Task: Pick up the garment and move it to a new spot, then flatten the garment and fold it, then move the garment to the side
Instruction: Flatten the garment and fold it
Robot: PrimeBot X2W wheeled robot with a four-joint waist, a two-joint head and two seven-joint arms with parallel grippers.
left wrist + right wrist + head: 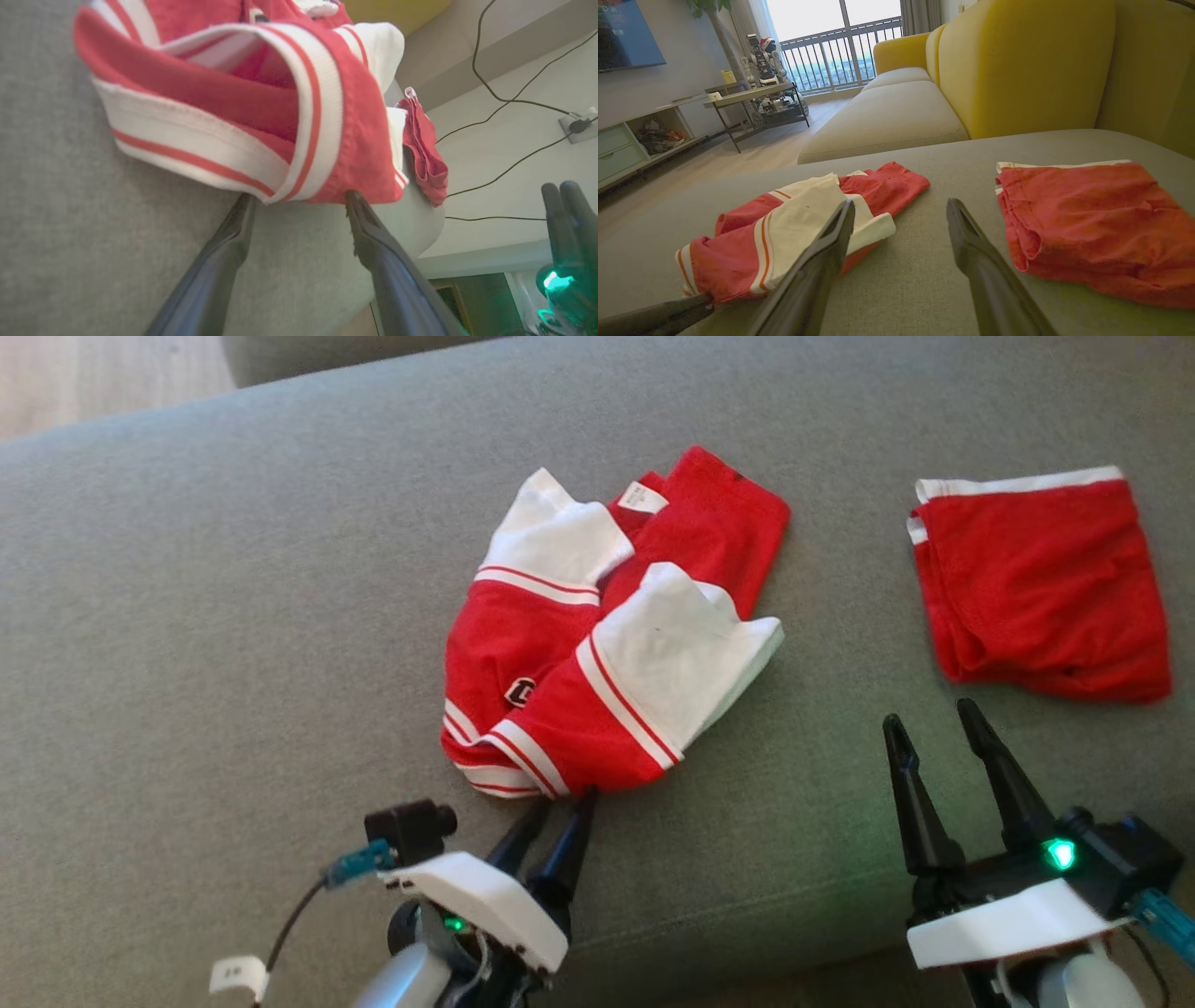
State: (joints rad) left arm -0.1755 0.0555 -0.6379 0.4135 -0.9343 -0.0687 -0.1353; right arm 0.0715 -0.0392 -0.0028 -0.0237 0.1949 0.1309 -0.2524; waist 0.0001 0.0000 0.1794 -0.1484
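The garment, red with white panels and white-and-red striped hems, lies crumpled in the middle of the grey sofa cushion. My left gripper is open at its near edge, fingertips touching the striped hem. In the left wrist view the hem bulges just beyond my left gripper, with nothing between the fingers. My right gripper stands open over bare cushion to the garment's right. The right wrist view shows the garment left of my right gripper.
A folded plain red garment with a white waistband lies at the cushion's right, just beyond my right gripper. A yellow sofa back rises behind. The cushion's front edge runs close to both wrists. Cables run across the wall.
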